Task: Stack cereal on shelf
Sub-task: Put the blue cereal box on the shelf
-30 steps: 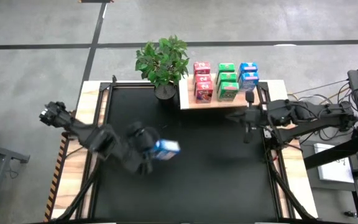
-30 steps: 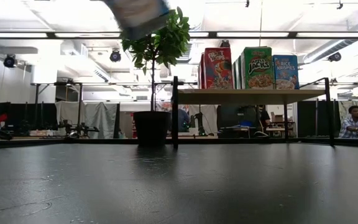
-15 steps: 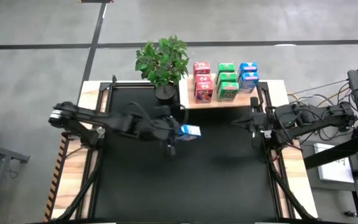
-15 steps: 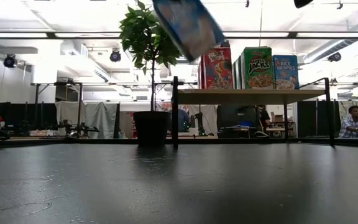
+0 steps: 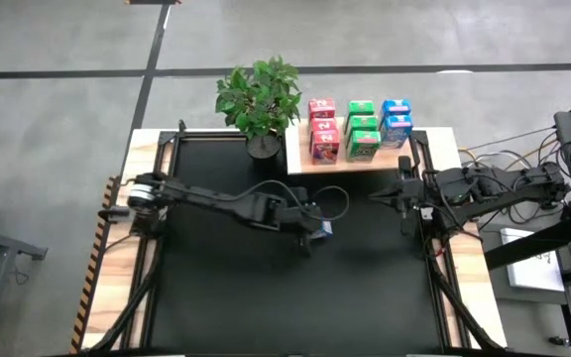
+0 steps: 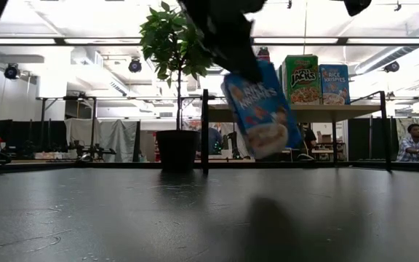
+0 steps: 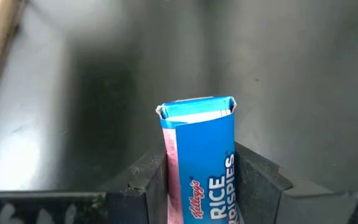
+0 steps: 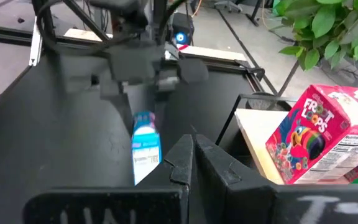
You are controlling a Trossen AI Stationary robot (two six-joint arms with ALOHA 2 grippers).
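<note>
High view, frame centre — my left tool grips a blue cereal box; right tool — fully closed, empty — waits right of centre.

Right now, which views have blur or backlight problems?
Low view: bright ceiling lights backlight the scene, so the left gripper is a dark silhouette; the blue cereal box is slightly soft. Right wrist view: the left arm is smeared. Left wrist view: print on the box sharp, tabletop blurred. High view: evenly lit.
</note>
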